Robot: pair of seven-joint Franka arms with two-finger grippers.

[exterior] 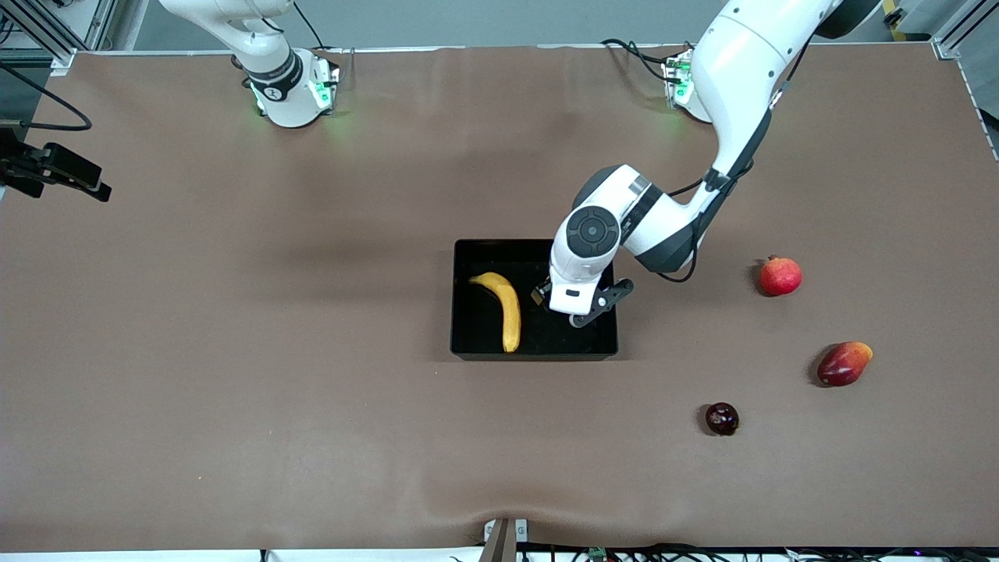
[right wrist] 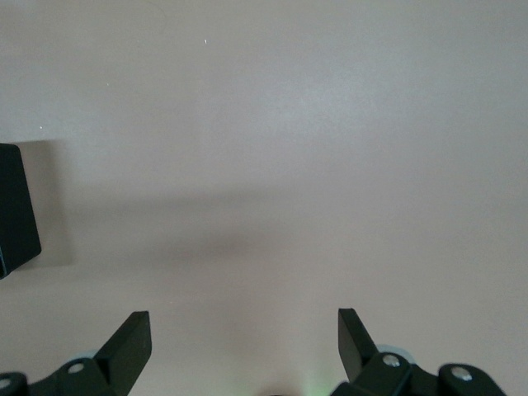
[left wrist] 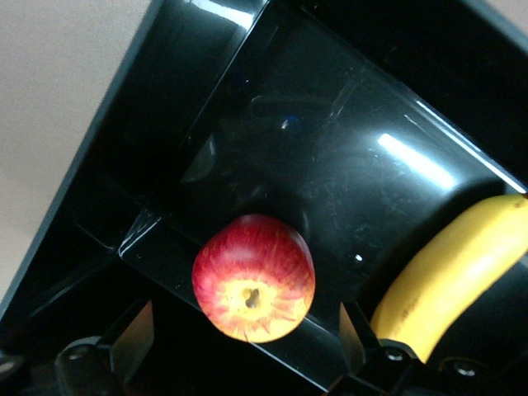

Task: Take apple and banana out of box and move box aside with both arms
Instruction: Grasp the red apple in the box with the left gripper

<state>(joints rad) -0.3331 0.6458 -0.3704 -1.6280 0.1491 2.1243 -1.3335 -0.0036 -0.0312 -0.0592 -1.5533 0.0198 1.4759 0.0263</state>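
Observation:
The black box (exterior: 476,332) sits mid-table, with the yellow banana (exterior: 506,308) lying in it toward the right arm's end. My left gripper (exterior: 574,303) hangs above the box at the left arm's end. In the left wrist view the red-and-yellow apple (left wrist: 253,278) rests on the box floor (left wrist: 330,148) beside the banana (left wrist: 450,285). My left gripper (left wrist: 244,334) is open, its fingers standing apart from the apple on either side. The left arm hides the apple in the front view. My right gripper (right wrist: 241,318) is open and empty over bare table, with a corner of the box (right wrist: 16,210) in view.
A red pomegranate (exterior: 780,275), a red-and-yellow oval fruit (exterior: 844,363) and a small dark purple fruit (exterior: 722,418) lie on the table toward the left arm's end. A black device (exterior: 55,168) juts in at the right arm's end.

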